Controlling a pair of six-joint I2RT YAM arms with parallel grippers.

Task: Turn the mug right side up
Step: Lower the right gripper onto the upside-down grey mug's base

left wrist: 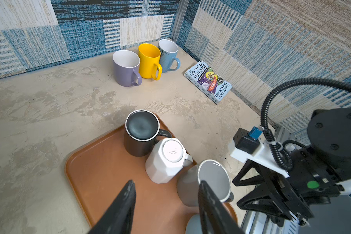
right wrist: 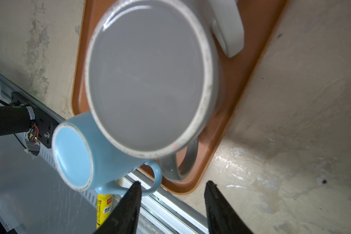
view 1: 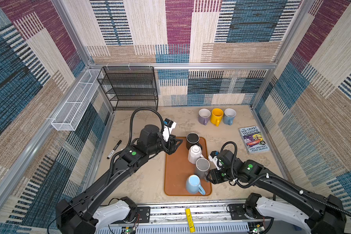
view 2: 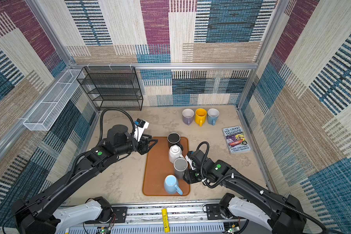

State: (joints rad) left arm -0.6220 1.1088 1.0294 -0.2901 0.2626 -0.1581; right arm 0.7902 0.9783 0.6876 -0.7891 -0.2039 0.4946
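Beige desk (view 1: 142, 182), brown tray (view 1: 176, 174) on it, left hand (left wrist: 166, 181) spread empty above the tray, right hand (right wrist: 173, 183) released too, grey mug (right wrist: 146, 77) base-up on the tray between white mug (view 1: 194, 155) and blue mug (view 1: 193, 182), mouth hidden, its handle (right wrist: 170, 174) just ahead of the right fingertips (right wrist: 134, 194), untouched.

Black arms (view 1: 93, 192), white bases (view 1: 114, 210), green dots (view 1: 133, 153)

2 top cams overhead, steep down, whole cell; 2 wrist cams close, shared tray (left wrist: 109, 172).
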